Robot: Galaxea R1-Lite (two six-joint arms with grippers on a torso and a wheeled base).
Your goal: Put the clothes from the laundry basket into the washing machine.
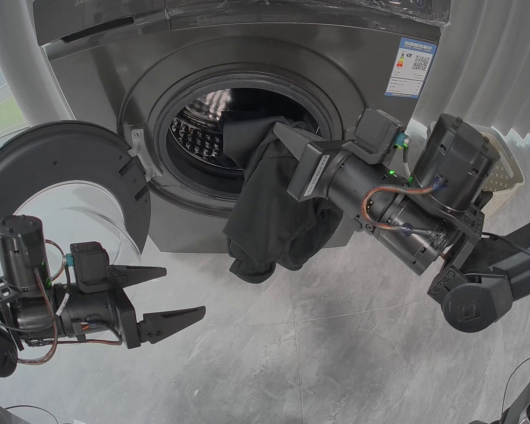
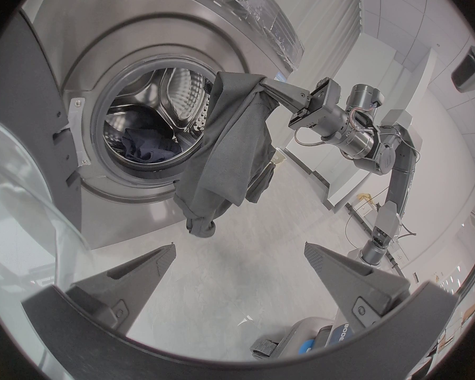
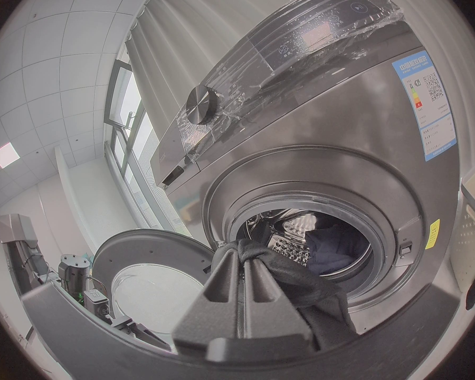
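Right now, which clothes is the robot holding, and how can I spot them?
Find the big grey washing machine. At its open mouth, the right gripper pinches a dark grey garment. Unlike the dark blue clothes lying inside the machine, it dangles outside.

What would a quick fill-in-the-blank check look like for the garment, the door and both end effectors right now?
1. The right end effector is ____ on the dark garment, which hangs in front of the washing machine opening.
2. The left end effector, low beside the door, is ____.
3. The door is swung open toward the robot's ____ side.
4. A navy cloth already lies inside the ____.
Missing words: shut; open; left; drum.
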